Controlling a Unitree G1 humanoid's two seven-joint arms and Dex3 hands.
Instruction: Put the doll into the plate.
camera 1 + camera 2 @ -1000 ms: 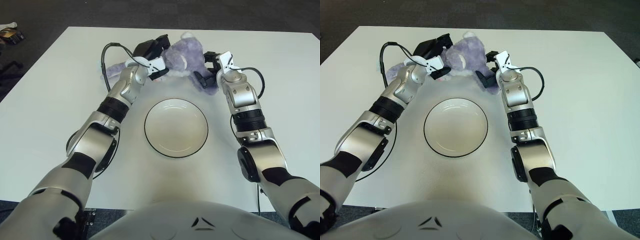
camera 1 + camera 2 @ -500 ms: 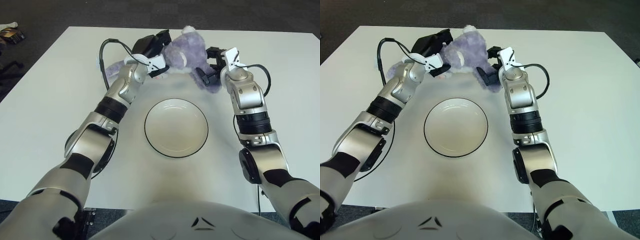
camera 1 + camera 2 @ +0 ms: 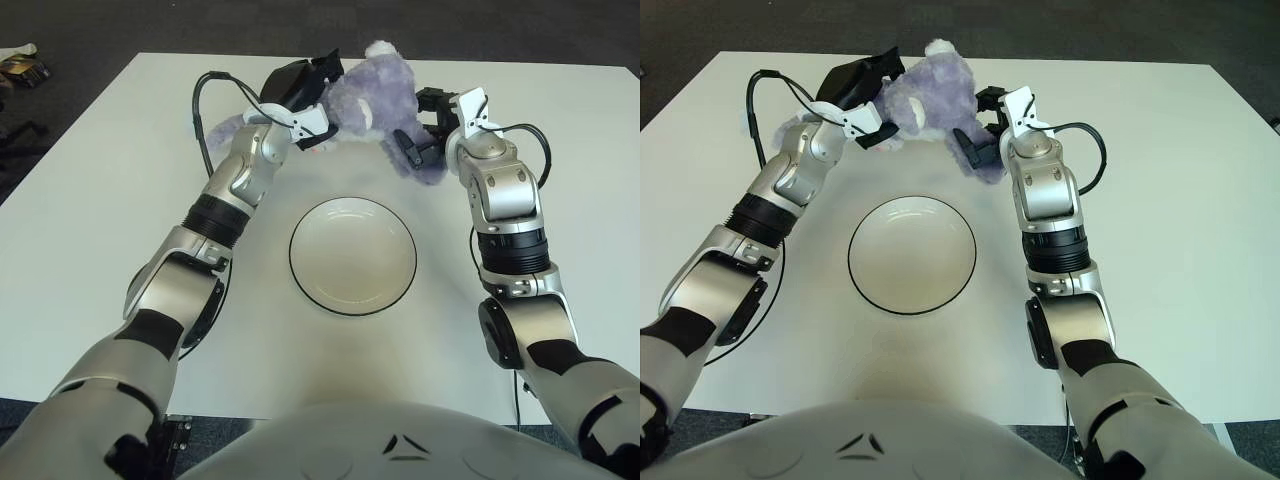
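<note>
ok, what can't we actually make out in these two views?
- Doll: the side facing the left hand is covered by that hand in both views, and its lower right part sits behind the right hand.
- Whether the doll's underside touches the table: neither view shows it.
- Dark item at the floor's top left edge in the left eye view: cut off, too small to identify.
- Plate: fully visible, nothing in it.

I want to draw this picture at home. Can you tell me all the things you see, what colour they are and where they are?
plush doll: one, purple, at the far side of the table, held between both hands beyond the plate
plate: one, white with a dark rim, middle of the table, nothing in it
table: one, white, under everything
floor: dark grey, around the table
left robot hand: one, black and silver, gripping the doll's left side
right robot hand: one, black and silver, gripping the doll's right side
</note>
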